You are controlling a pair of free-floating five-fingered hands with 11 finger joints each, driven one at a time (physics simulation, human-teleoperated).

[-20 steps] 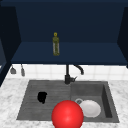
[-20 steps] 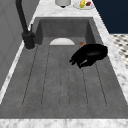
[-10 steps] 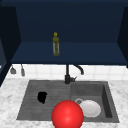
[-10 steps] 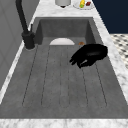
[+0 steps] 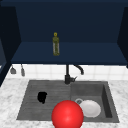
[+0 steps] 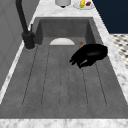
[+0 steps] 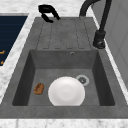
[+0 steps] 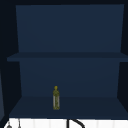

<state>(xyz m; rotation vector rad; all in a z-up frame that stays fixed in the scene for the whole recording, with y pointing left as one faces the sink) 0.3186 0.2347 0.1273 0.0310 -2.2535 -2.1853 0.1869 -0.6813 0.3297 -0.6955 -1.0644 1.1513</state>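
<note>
This is a simulated kitchen. A dark grey stone sink (image 5: pixel 107 100) with a ribbed draining board (image 6: pixel 62 82) is set into a speckled marble worktop (image 5: pixel 10 100), with a black swan-neck tap (image 5: pixel 68 75) behind it. A round white plate (image 7: pixel 66 91) lies in the basin, white wall tiles (image 5: pixel 50 71) run behind, and a yellow-green bottle (image 8: pixel 56 98) stands on a dark blue shelf (image 8: pixel 87 107) above.

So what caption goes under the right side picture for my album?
White plate and brown sponge in the sink basin, black hand over the drainboard.
</note>
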